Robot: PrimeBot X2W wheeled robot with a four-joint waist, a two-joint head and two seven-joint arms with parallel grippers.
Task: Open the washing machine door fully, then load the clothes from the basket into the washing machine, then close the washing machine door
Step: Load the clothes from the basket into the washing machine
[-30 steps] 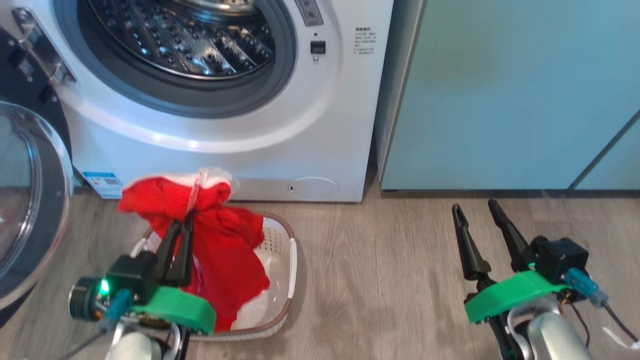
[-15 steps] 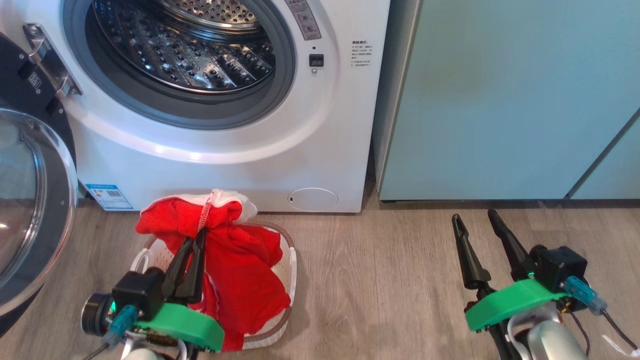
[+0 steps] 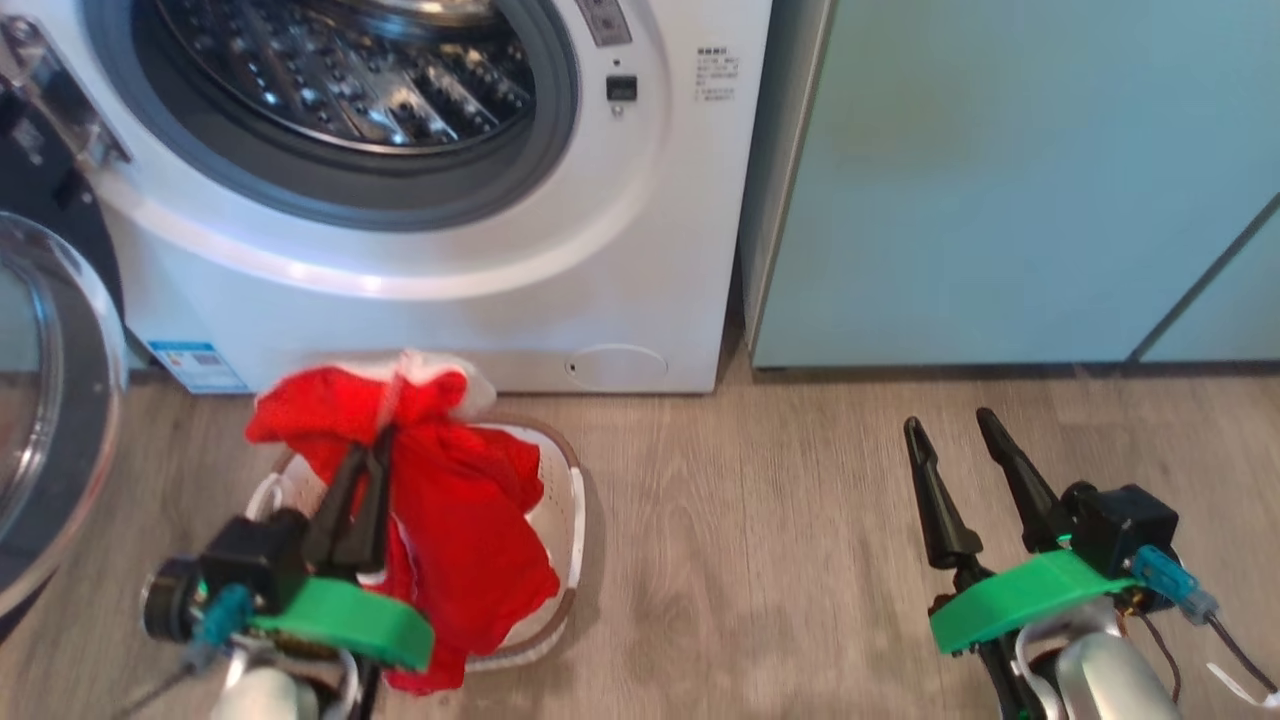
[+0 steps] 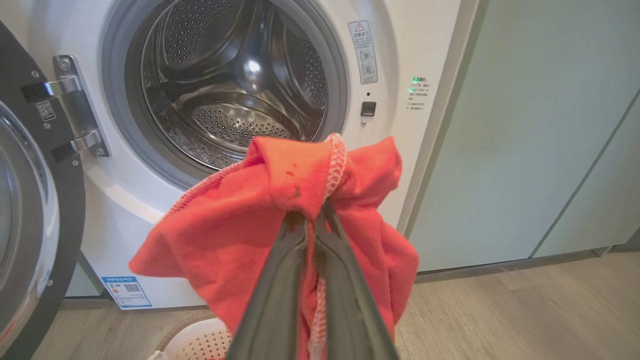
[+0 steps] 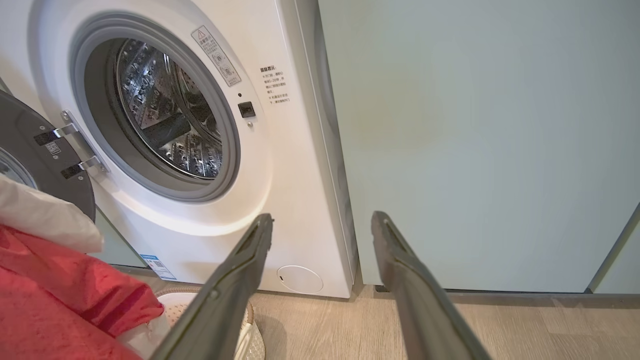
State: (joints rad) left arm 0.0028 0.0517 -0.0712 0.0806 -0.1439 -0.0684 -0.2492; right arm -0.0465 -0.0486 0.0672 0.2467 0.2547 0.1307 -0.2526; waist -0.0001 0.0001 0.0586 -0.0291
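My left gripper [image 3: 372, 445] is shut on the red clothes [image 3: 450, 500], holding them bunched up above the cream basket [image 3: 570, 500] on the floor. In the left wrist view the clothes [image 4: 240, 220] drape over my closed fingers [image 4: 280, 280] in front of the washing machine [image 4: 400, 125]. Its steel drum [image 3: 340, 60] gapes wide with the washing machine door [image 3: 60, 400] swung out to the left. My right gripper [image 3: 950, 428] stands open over bare floor at the lower right, nothing between its fingers [image 5: 235, 280].
Pale teal cabinet fronts [image 3: 1010, 180] stand right of the washing machine. Wood-look floor [image 3: 750, 560] lies between the basket and my right gripper. The door's metal hinge [image 4: 75, 110] sits at the drum's left edge.
The head camera has shifted a little up and down. My left gripper stays shut on the red clothes held above the basket. The right gripper has not moved.
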